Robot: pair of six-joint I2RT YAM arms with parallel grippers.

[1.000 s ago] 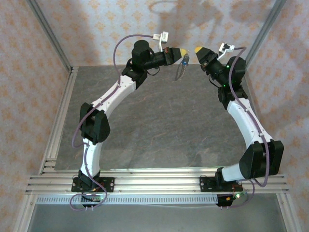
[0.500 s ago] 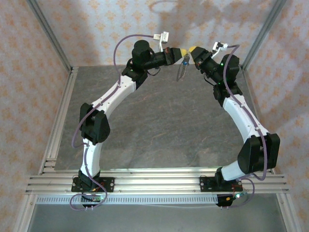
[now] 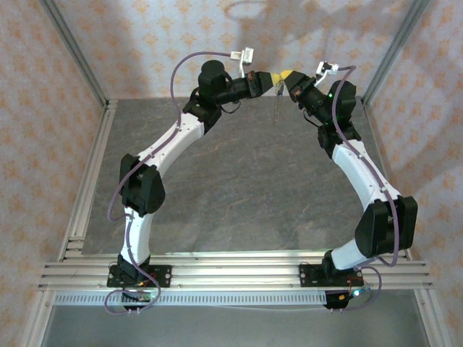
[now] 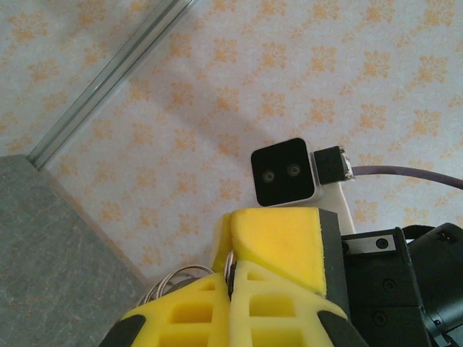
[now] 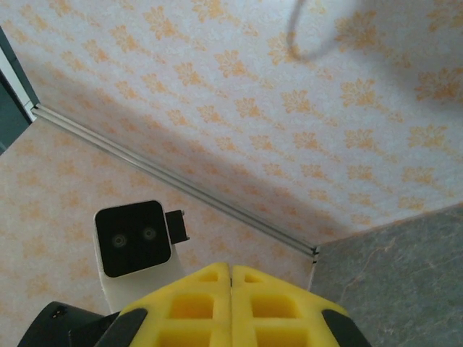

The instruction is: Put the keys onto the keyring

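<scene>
The left arm [image 3: 155, 163] starts at the near edge of the grey worktop [image 3: 239, 188]. It bends up and reaches to the far side, close to the wall with the orange flower shapes [image 3: 145, 43]. At its end is the left tool [image 3: 275, 76], held high above the worktop. Its yellow fingers are pressed together, and they pinch the keyring [image 3: 278, 107]. In the left wrist view a bit of thin grey metal sits in the crack between the two fingers, and thin wire loops stick out on the left side of them. From above, the keyring hangs down from the left tool as a thin pale line over the far part of the worktop. It does not touch the worktop.

Just to the right, the right tool [image 3: 287, 74] meets the left tool tip to tip. Its yellow fingers are squeezed tight together too. In the right wrist view nothing can be seen between them, so it is not clear if it holds anything. The right arm [image 3: 362, 173] curves back down to the near edge.
</scene>
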